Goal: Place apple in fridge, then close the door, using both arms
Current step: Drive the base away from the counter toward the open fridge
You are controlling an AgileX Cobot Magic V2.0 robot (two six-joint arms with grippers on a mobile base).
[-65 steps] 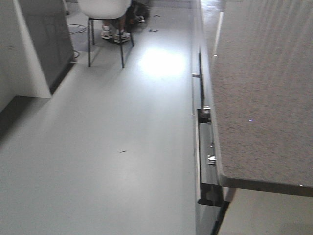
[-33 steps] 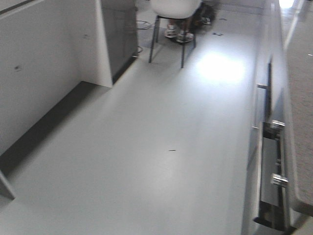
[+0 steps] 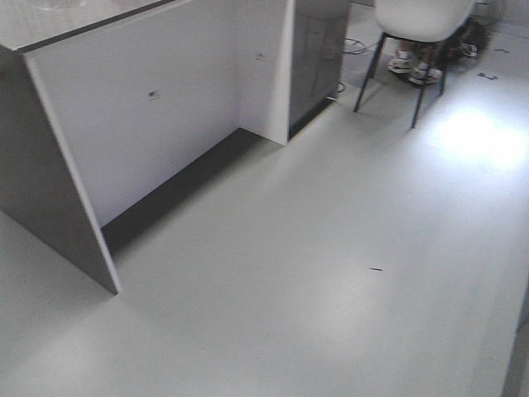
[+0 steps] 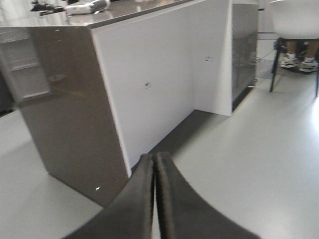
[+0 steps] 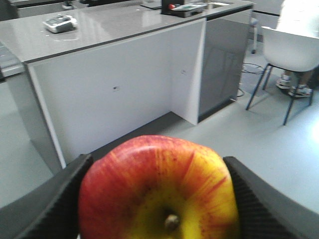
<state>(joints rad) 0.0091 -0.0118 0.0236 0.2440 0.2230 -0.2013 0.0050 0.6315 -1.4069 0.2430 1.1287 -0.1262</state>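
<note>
No text, label, brand or number can be read in any view; the small dark marks [image 5: 116,88] on the white counter panel [image 5: 144,104] beyond the right gripper [image 5: 158,172] are too small to tell

Smooth apple [image 5: 159,189] — glossy grey countertop [image 5: 124,25]

The left gripper [image 4: 154,159], jaws pressed together, faces a white-panelled counter [image 4: 159,74] corner.

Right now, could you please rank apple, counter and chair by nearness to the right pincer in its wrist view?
1. apple, gripped in the right pincer.
2. counter, ahead left.
3. chair, far upper right.
</note>
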